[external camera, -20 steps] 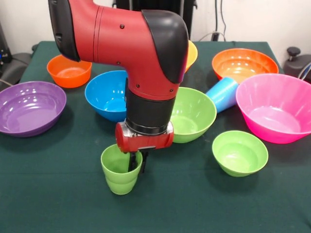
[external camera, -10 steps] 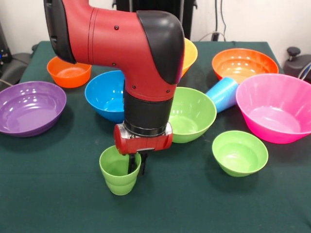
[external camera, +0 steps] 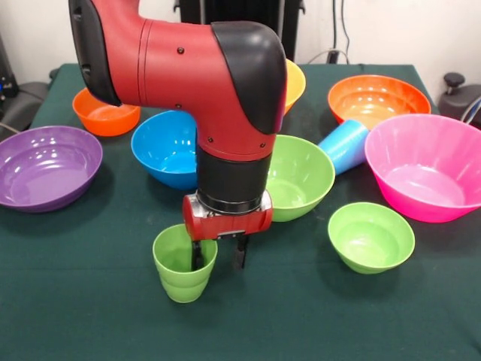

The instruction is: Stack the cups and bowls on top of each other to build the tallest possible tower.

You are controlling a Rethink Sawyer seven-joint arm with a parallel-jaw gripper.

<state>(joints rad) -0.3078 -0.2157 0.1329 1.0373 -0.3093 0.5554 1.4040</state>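
The lime green cup (external camera: pixel 183 269) stands upright on the green tablecloth near the front. My gripper (external camera: pixel 219 257) hangs right over its right rim, open: one finger is inside the cup and the other stands outside, apart from the wall. The light blue cup (external camera: pixel 344 144) lies on its side between the medium green bowl (external camera: pixel 301 177) and the pink bowl (external camera: pixel 428 165). The other bowls are a small green one (external camera: pixel 370 237), a blue one (external camera: pixel 165 147), a purple one (external camera: pixel 46 165), a small orange one (external camera: pixel 105 114), a large orange one (external camera: pixel 378 98) and a yellow-orange one (external camera: pixel 295 81) mostly hidden by the arm.
The red arm (external camera: pixel 188 68) comes down over the table's middle and hides part of the blue bowl. Dark equipment (external camera: pixel 460 98) sits past the table's right edge. Bare cloth (external camera: pixel 301 316) lies along the front.
The gripper's fingers have spread apart and let go of the lime green cup's rim. The cup has ended up slightly further left.
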